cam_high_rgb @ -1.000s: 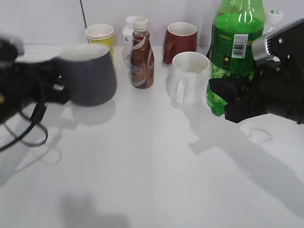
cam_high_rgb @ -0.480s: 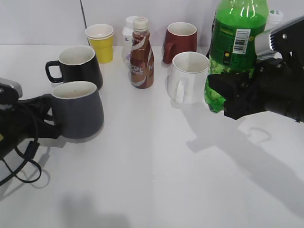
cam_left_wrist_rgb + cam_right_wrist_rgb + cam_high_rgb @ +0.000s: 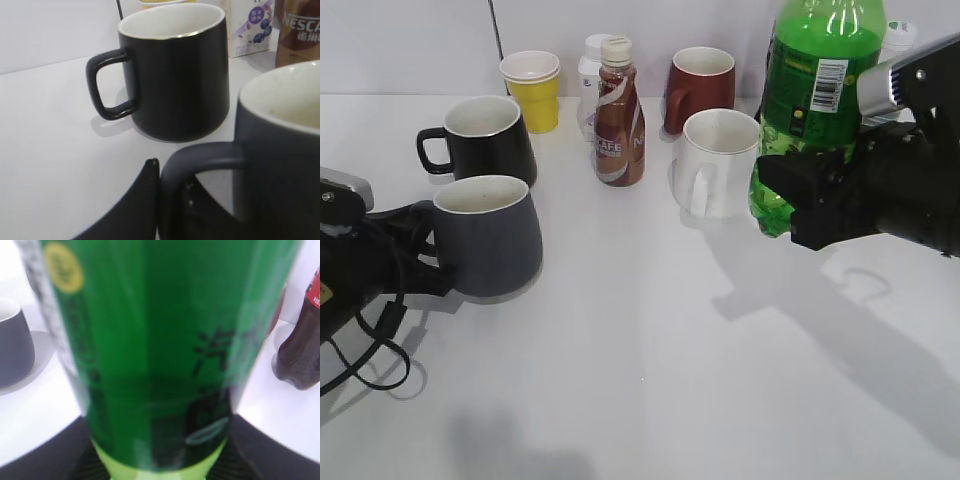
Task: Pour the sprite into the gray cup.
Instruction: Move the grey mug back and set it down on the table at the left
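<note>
The gray cup [image 3: 488, 238] stands on the table at the left, rim up, with an off-white inside. My left gripper [image 3: 415, 250] is shut on its loop handle [image 3: 200, 165]. The sprite [image 3: 815, 100], a tall green bottle with a white barcode patch, is upright at the right, lifted off the table. My right gripper [image 3: 800, 205] is shut on its lower body. The bottle fills the right wrist view [image 3: 160, 355], with the gray cup [image 3: 15, 347] at the left edge. The bottle's cap is out of view.
A black mug [image 3: 485, 140] stands just behind the gray cup. A brown Nescafe bottle [image 3: 618, 115], white mug [image 3: 718, 162], dark red mug [image 3: 700, 88], yellow cup [image 3: 532, 88] and a small carton [image 3: 250, 25] stand along the back. A dark cola bottle [image 3: 302, 345] is beside the sprite.
My left gripper brought the gray cup down from mid-air onto the table in front of the black mug. The sprite rose slightly in my right gripper.
</note>
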